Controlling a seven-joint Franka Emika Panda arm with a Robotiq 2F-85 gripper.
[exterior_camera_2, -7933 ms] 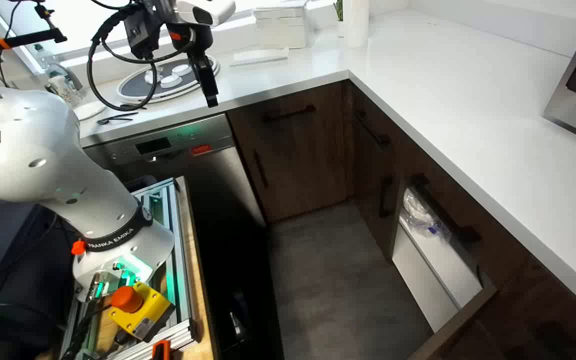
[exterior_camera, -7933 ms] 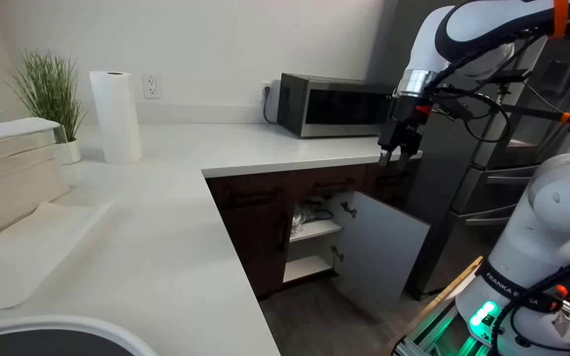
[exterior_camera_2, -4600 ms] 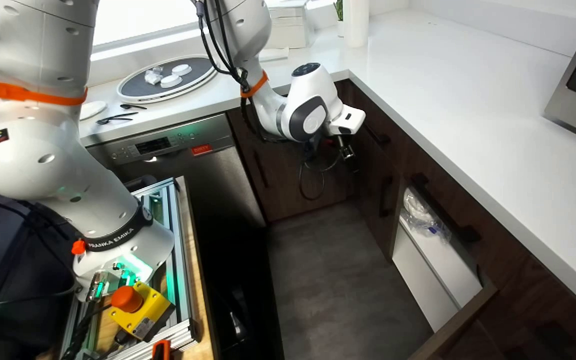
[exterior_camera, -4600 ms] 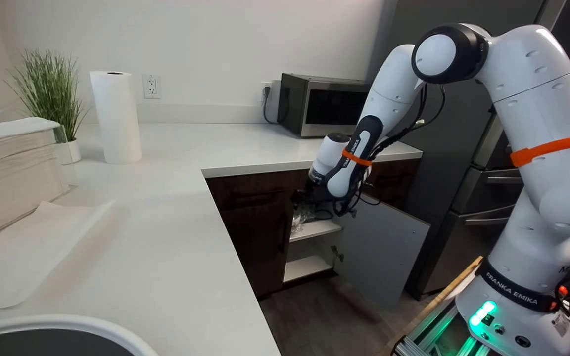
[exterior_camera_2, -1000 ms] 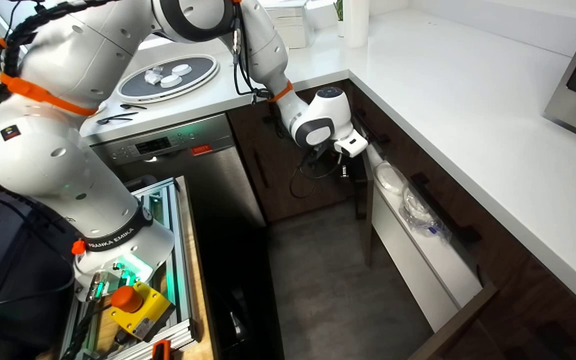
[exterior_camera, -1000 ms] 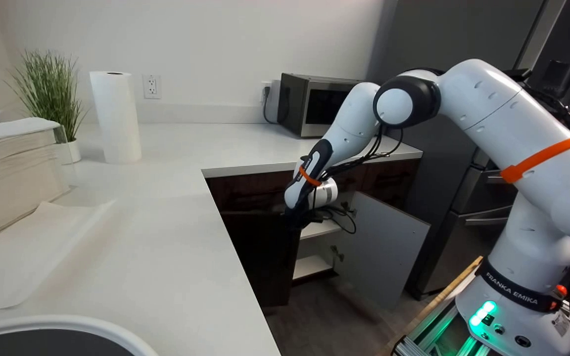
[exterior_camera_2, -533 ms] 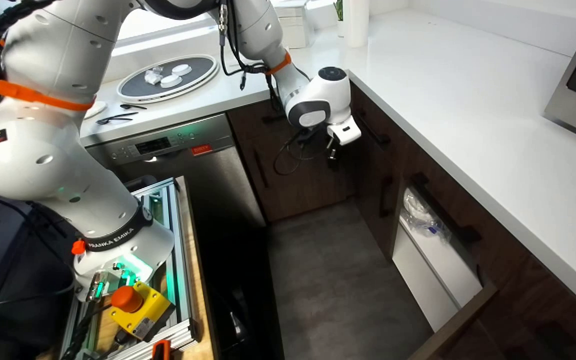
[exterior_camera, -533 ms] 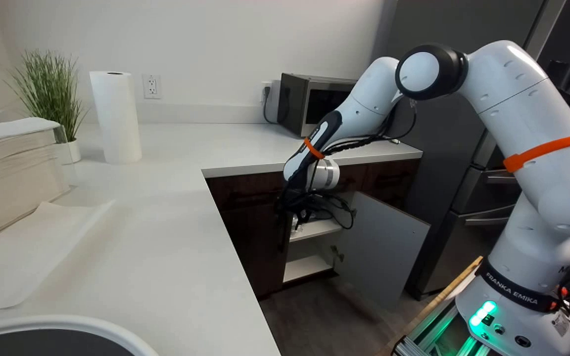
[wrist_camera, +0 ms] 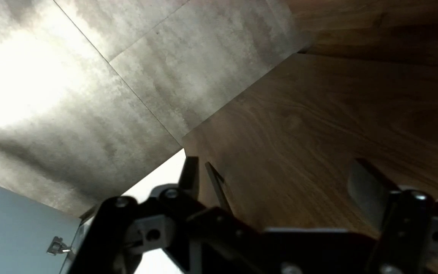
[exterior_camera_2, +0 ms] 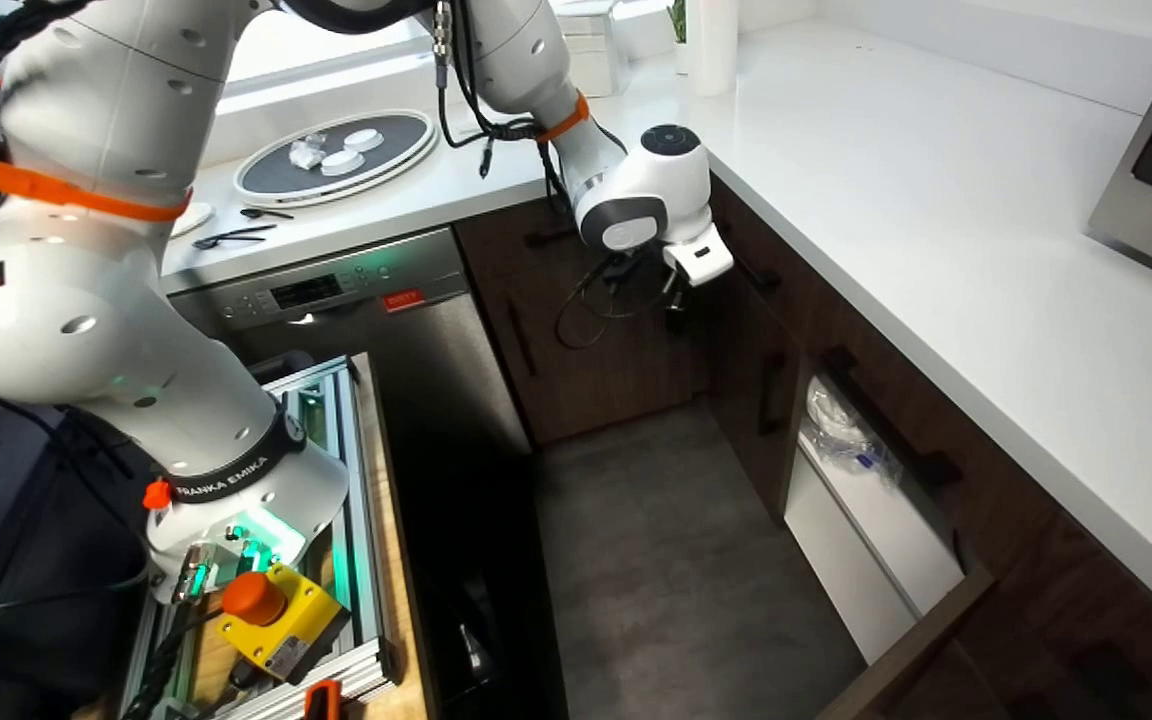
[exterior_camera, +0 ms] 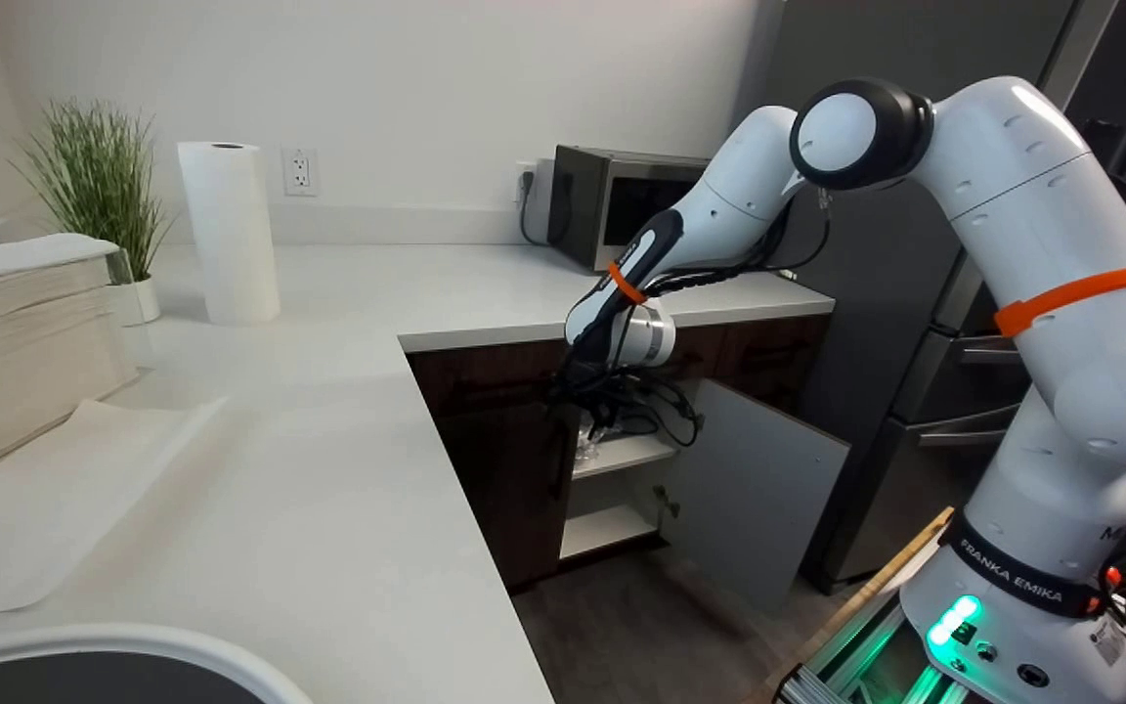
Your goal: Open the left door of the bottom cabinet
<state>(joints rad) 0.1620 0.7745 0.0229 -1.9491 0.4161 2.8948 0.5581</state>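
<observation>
Beside the open half of the cabinet point(exterior_camera: 607, 528), the left door point(wrist_camera: 306, 133) sits shut, and the gripper point(wrist_camera: 279, 180) hangs in front, its fingers point(wrist_camera: 367, 194) apart, gripping nothing, presumably so that one can hook behind the handle point(wrist_camera: 217, 186) and pull.

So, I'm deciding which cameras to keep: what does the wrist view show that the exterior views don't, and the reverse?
Only in the wrist view: that the gripper plainly stands open.

Only in both exterior views: the microwave and the paper towel roll.

Shared: the left door, which looks shut, its dark handle, the open right door and the grey floor.
</observation>
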